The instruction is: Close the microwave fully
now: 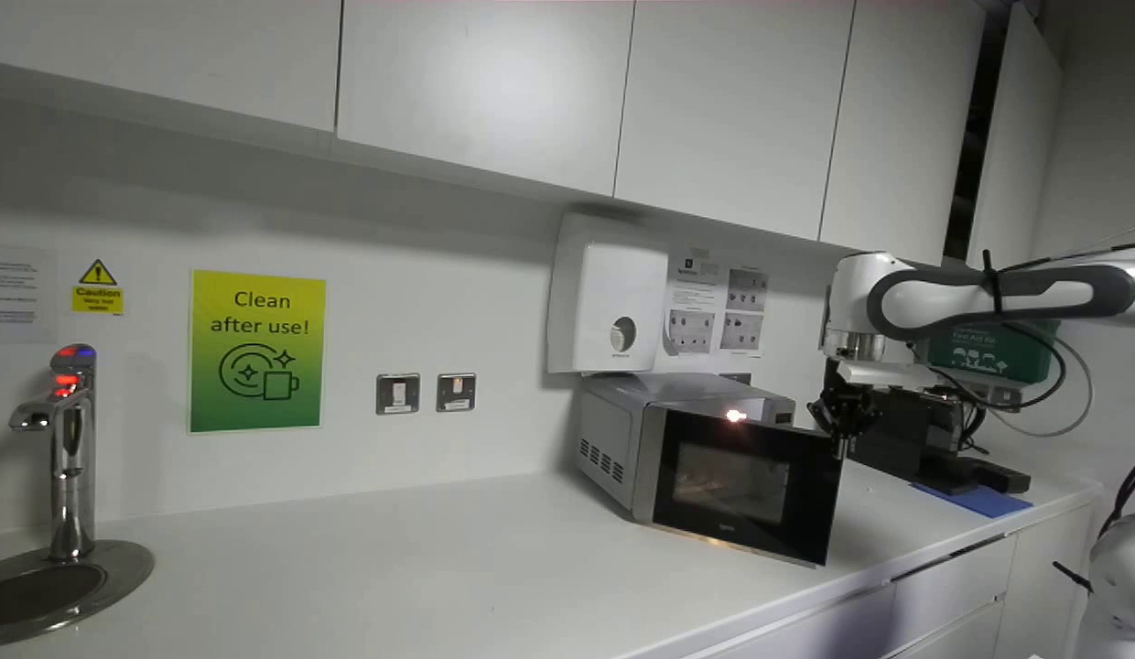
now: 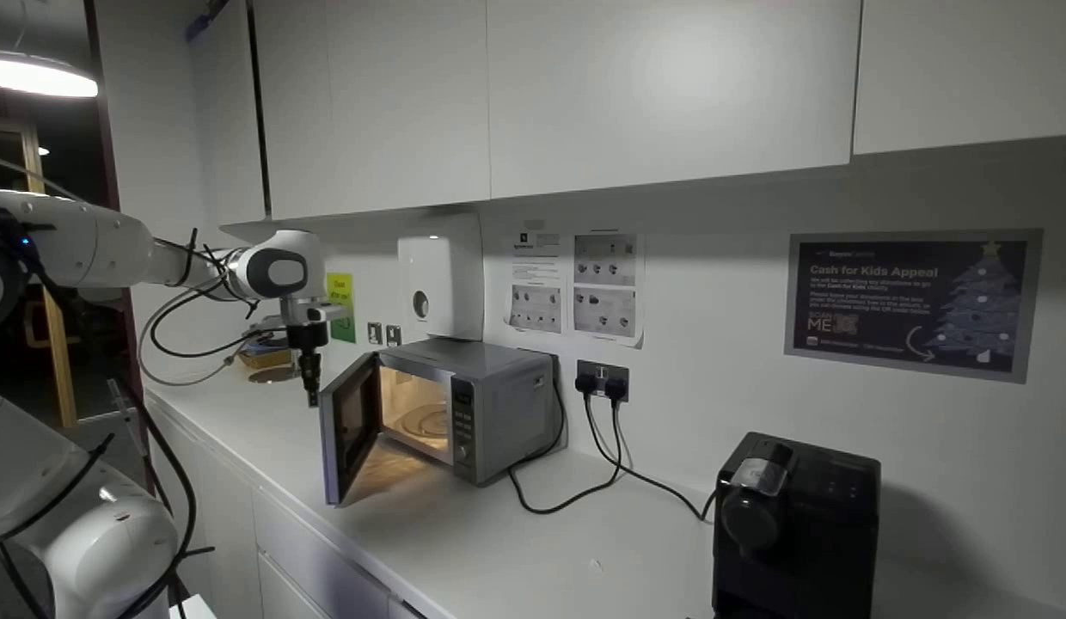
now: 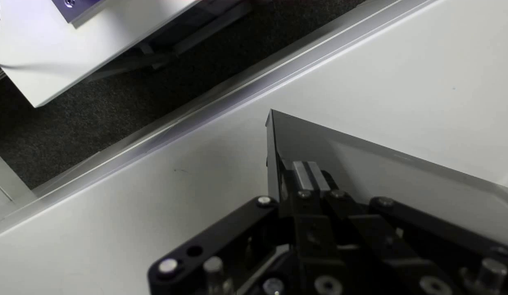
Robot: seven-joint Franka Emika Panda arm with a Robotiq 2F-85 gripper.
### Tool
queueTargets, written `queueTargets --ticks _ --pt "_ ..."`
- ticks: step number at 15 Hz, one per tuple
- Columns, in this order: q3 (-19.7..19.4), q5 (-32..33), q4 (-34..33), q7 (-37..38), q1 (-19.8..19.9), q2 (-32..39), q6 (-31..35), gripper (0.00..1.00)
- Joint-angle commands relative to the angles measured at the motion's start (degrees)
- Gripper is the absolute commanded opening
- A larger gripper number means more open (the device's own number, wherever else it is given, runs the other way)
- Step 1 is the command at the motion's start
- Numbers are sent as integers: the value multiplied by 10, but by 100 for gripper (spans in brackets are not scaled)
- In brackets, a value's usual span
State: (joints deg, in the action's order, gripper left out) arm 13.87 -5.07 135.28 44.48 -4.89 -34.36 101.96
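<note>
The silver-grey microwave (image 1: pixel 611 430) (image 2: pixel 511 370) stands against the wall on the counter. Its black glass door (image 1: pixel 810 513) (image 2: pixel 333 447) is swung well out from the body, and warm light fills the lit cavity (image 2: pixel 413 404) with a turntable inside. My gripper (image 1: pixel 842 447) (image 2: pixel 313 401) points down at the outer face of the door, close to its free upper corner. Seen from the wrist, the gripper (image 3: pixel 311 176) has its fingertips together with nothing between them, and the door (image 3: pixel 385 151) lies right beside them. Whether they touch it I cannot tell.
A white dispenser (image 1: pixel 613 302) hangs above the microwave. The black coffee machine (image 2: pixel 795 524) stands farther along, with power cables (image 2: pixel 576 499) on the counter between. A tap (image 1: pixel 71 458) and sink lie on the opposite side. The counter's front edge (image 3: pixel 221 123) runs close to the door.
</note>
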Motion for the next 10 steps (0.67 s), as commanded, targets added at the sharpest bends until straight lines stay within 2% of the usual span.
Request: queueTargets --ticks 1,10 --pt "-5 -1 10 -18 8 -6 23 0" --pt "-11 4 8 -26 14 12 44 0"
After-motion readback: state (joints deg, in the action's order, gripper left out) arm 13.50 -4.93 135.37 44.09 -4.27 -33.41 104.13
